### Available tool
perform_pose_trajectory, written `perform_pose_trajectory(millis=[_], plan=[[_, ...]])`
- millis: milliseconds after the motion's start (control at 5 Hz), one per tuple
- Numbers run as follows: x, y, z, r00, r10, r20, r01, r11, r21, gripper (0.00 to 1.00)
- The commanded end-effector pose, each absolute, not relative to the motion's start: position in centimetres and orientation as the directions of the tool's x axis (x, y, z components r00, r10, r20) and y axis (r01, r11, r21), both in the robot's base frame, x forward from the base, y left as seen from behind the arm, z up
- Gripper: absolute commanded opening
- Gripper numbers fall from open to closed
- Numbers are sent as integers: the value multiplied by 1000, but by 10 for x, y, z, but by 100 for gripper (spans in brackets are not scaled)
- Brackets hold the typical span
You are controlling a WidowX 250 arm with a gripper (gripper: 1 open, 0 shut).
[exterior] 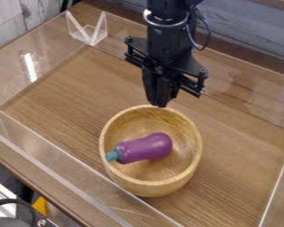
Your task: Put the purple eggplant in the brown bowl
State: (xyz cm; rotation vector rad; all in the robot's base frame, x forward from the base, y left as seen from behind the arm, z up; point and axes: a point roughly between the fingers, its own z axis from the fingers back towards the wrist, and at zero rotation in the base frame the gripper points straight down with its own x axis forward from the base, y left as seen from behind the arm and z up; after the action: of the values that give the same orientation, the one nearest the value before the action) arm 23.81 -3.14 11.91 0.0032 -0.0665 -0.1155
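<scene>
Near edge: a clear wall runs along the front of the bench, with dark clutter below it at the lower left corner. No room to swing out that way.
Brown bowl: the brown bowl sits toward the front of the wooden bench, its near rim just behind that clear wall.
Purple eggplant: the purple eggplant lies on its side on the floor of the bowl, teal stem pointing left and almost at the inner wall. It rests free, nothing touching it. I'd judge the placing done.
Hand: the hand hangs above the far rim of the bowl, pointing straight down and holding nothing. The fingers look close together, but from here I cannot tell whether they are shut or slightly parted.
Step in hand: pulling clear, by my reading. Best done straight up until the fingertips stand well over the rim, and only then sideways, so the bowl isn't nudged.
Open room: bare wood to the right of the bowl and behind the arm looks the freest.
Far edge: a clear stand sits at the back left, well apart from the hand. A clear wall closes the right side too.
</scene>
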Motion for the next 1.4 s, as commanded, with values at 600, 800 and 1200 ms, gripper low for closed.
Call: perform_pose_trajectory(millis=[600, 800, 1200], plan=[[236, -29, 112, 993, -74, 95, 73, 997, 16, 0], [238, -28, 109, 993, -76, 90, 75, 997, 17, 0], [239, -26, 106, 993, -78, 89, 77, 997, 15, 0]])
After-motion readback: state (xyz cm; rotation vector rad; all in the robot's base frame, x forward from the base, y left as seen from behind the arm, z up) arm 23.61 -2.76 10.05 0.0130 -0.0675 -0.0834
